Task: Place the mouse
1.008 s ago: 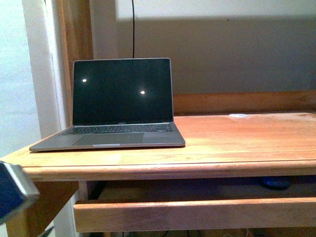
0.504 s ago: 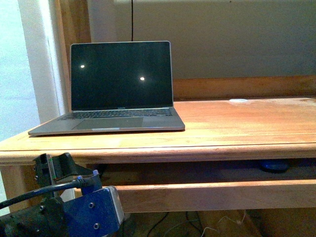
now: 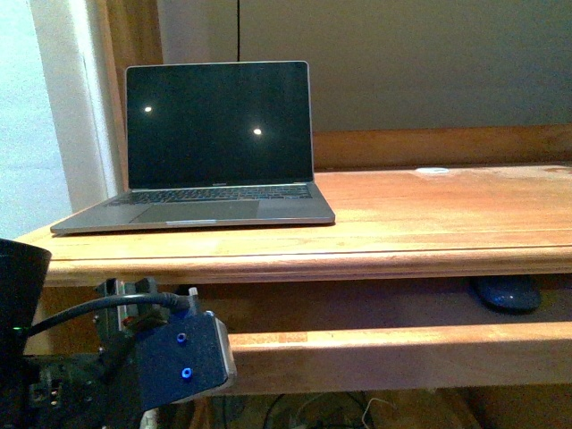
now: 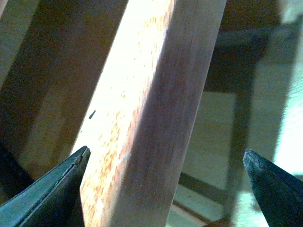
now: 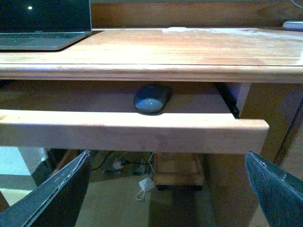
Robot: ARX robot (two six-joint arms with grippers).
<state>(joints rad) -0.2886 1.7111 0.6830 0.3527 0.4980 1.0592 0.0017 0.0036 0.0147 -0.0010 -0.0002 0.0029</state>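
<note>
**Shallow Slot, Slippery Shell: Where the Mouse Pick Could Fail**

Front view: the mouse (image 3: 506,293) lay at the right of the pull-out tray (image 3: 357,308) under the bench (image 3: 429,219). It sat behind the tray's front rail (image 3: 402,351) and below the bench lip. The laptop (image 3: 219,147) stood open on the bench at the left, with a white disc (image 3: 433,170) far back. The left arm (image 3: 183,359) hung low at the left, near the rail's end. The gap between lip and rail looked shallow, so I judged that any reach into it could knock wood above or below.

Left wrist view: the left fingers (image 4: 49,194) were spread wide and gripped nothing, with a wooden bar (image 4: 156,118), probably that rail, between them. I could not tell whether either finger touched the wood. A stray swing or closure here could jolt the tray and set the mouse sliding.

Right wrist view: the right fingers (image 5: 54,196) were released and empty. They were in front of and below the rail, well apart from the mouse, which sat just behind the rail. Its smooth rounded shell would probably slip out of an off-centre pinch. A poor approach could also push it deeper under the bench.
</note>
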